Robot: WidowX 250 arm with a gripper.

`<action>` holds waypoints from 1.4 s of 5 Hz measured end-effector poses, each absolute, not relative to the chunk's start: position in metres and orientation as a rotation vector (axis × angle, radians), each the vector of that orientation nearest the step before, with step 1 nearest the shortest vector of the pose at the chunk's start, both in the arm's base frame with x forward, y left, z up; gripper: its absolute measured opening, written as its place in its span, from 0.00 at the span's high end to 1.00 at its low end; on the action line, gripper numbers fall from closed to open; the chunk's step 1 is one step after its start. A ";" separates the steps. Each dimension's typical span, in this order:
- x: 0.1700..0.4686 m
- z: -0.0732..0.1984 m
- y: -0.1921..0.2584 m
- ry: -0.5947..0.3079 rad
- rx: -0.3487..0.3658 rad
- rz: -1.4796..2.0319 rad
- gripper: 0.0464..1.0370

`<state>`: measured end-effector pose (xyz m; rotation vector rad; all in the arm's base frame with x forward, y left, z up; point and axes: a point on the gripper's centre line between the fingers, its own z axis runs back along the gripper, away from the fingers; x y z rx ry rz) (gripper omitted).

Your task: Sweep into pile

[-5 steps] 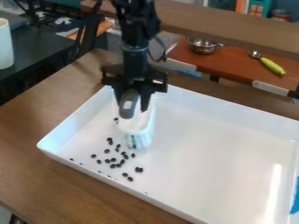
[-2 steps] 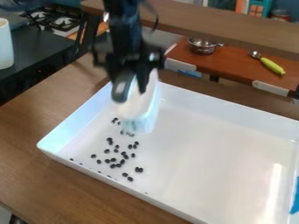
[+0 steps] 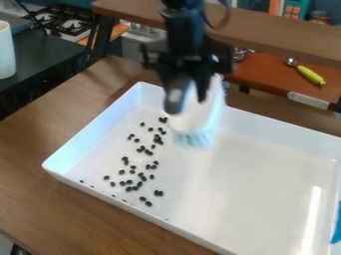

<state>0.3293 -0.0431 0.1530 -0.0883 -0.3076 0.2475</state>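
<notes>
My gripper (image 3: 188,93) is over the back left part of the white tray (image 3: 266,169), shut on a white brush (image 3: 200,112) with pale blue bristles. The bristles point down at the tray, just right of the upper dark beans; whether they touch the floor I cannot tell. Many small black beans (image 3: 134,172) lie scattered in a loose band on the tray's left side, from near the front left wall up toward the back beside the brush.
The tray's raised walls surround the work area on a brown wooden table (image 3: 33,159). Something blue (image 3: 336,224) shows at the right edge. Behind stand a wooden beam (image 3: 279,30), a green-handled utensil (image 3: 310,74) and a white cylinder (image 3: 5,50) at left.
My gripper and the brush moved up a little, then to the right along the tray's back part. More beans came into sight behind them; the front beans stayed in place.
</notes>
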 end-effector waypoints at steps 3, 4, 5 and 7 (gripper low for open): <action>0.307 0.091 -0.078 -0.315 0.086 0.121 0.55; 0.300 0.078 -0.071 -0.288 0.119 0.110 0.55; 0.296 0.073 -0.059 -0.259 0.134 0.125 0.55; 0.290 0.075 -0.025 -0.234 0.167 0.163 0.55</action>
